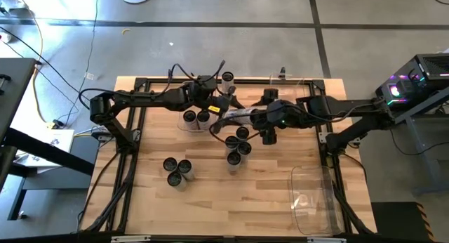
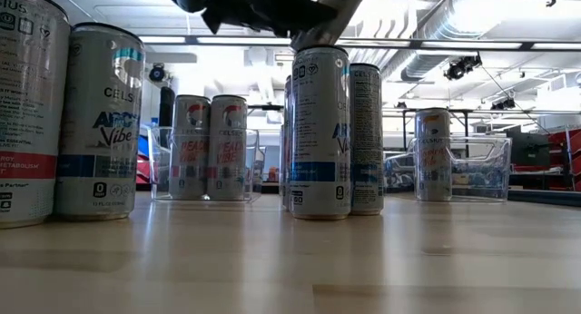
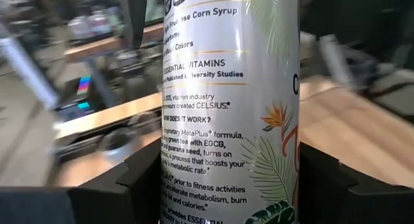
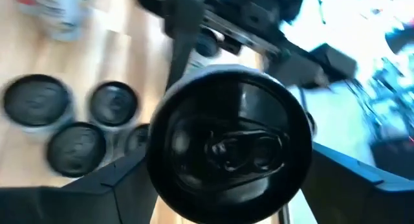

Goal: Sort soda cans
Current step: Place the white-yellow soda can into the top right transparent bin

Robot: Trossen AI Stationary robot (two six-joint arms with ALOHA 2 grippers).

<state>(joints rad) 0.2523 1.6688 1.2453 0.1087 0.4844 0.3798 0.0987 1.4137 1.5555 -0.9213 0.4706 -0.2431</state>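
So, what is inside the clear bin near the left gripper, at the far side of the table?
In the clear bin two peach-labelled cans stand upright side by side; the high view shows their two dark tops. The left arm covers part of the bin, so anything under it cannot be seen.

Three cans (image 1: 177,171) stand clustered front-left — two (image 1: 196,117) behind them in a bin (image 1: 184,126), four (image 1: 238,148) at mid-table.
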